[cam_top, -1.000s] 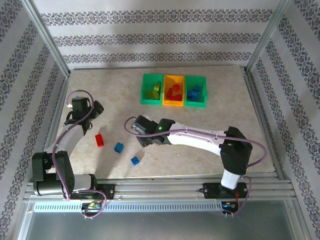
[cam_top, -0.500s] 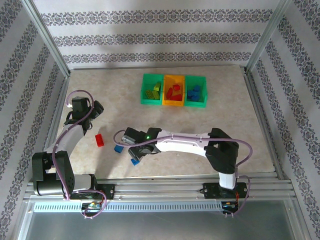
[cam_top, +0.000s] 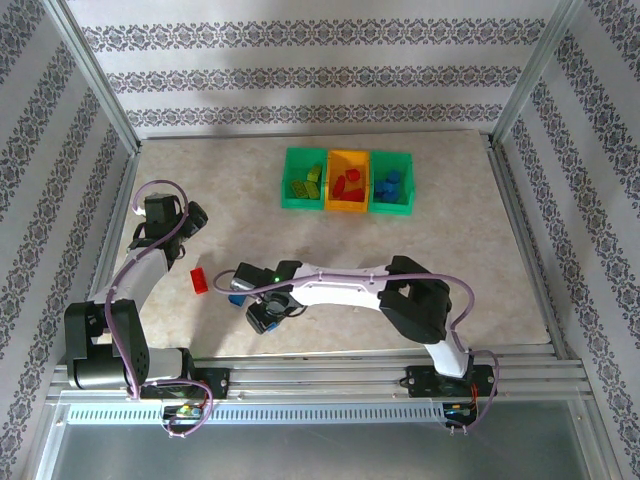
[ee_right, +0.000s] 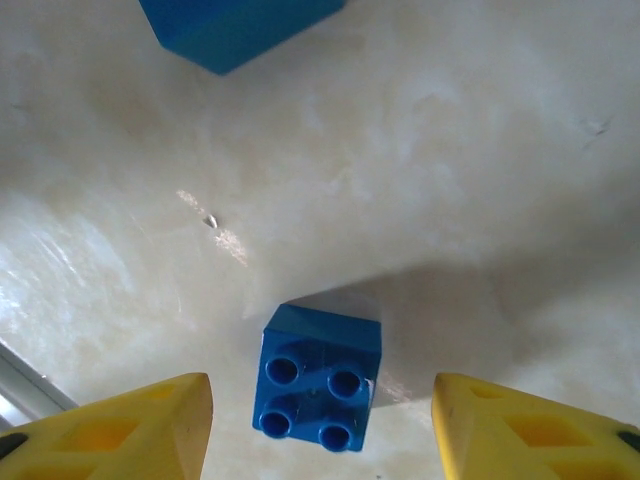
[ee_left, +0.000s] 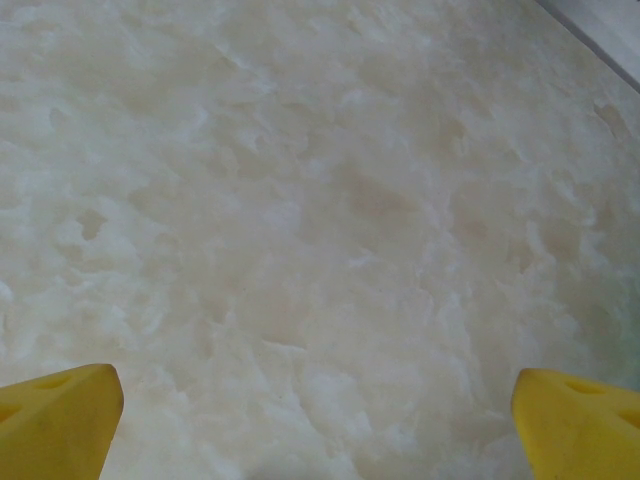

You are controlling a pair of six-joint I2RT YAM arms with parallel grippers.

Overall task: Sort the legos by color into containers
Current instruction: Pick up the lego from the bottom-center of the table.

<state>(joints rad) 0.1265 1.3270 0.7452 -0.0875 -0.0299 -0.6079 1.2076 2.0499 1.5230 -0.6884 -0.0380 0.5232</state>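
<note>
Blue lego [ee_right: 318, 385] is sitting close to the table's [cam_top: 450, 230] near edge, between the right gripper's [ee_right: 321, 400] spread fingers [ee_right: 130, 430], untouched. Left gripper [ee_left: 315, 400] is gaping, empty. Risk: lego is lying slightly skewed; closing could be twisting it loose.

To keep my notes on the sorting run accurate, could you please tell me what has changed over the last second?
The right arm swung from mid-table toward the near left, bringing the right gripper down over a blue four-stud brick, jaws open on either side, nothing gripped yet. The left gripper, the red brick and the three bins stayed put.
</note>
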